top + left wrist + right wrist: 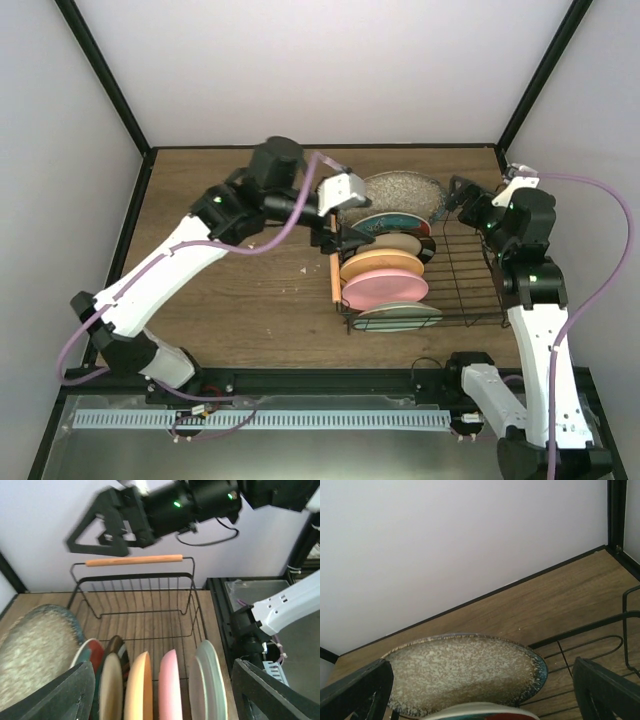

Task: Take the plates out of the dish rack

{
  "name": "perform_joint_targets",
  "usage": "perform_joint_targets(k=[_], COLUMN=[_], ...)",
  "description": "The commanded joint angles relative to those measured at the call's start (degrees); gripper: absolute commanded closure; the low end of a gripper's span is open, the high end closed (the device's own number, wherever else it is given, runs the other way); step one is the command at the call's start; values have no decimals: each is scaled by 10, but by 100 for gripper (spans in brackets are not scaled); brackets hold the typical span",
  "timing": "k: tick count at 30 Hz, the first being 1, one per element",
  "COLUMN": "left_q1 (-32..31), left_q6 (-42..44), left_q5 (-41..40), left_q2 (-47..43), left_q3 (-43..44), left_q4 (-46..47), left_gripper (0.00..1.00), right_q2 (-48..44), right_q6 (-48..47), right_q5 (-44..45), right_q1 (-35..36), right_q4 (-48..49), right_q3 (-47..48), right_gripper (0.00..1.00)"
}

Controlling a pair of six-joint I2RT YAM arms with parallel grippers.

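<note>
Left end effector (338, 236) released, fingers wide, hovering at the plates (385, 275). All seven stand on edge in the dish rack (470, 285), left half, grey speckled one (402, 190) farthest back. Right end effector (462, 196) also released, at the rack's far right corner. Rack sits on the wooden surface (230, 290).

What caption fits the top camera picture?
The left hand and right hand reach toward seven plates standing in the dish rack.

speckled plate (465, 672) sits low centre, its right edge over rack (600, 627) wires on the table (535, 605). second plate (485, 714) rim shows below it. wall (445, 540) behind. right gripper (480, 692) jaws spread wide, one finger in each bottom corner.
</note>
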Motion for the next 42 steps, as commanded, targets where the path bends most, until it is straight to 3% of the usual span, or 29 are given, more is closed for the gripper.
perform_joint_targets(k=[1, 8, 16, 27, 32, 42], left_q1=[-54, -100, -135, -186, -207, -218], left_q6=[-9, -23, -14, -10, -18, -37], left_q5=[-41, -109, -153, -208, -256, -255], left_q2=[51, 59, 50, 102, 115, 144], left_q3=[11, -45, -100, -96, -96, -90], left_q4=[34, 60, 51, 69, 68, 50], left_gripper=[25, 33, 39, 51, 50, 52], right_q2=[31, 58, 28, 24, 13, -11], right_q6=[18, 7, 6, -3, -2, 16], right_q5=[21, 67, 108, 126, 133, 139], right_q1=[5, 5, 5, 6, 5, 5], right_q4=[-5, -59, -80, -95, -103, -123], right_q3=[53, 105, 75, 76, 68, 55], right_gripper=[0, 0, 0, 0, 0, 0])
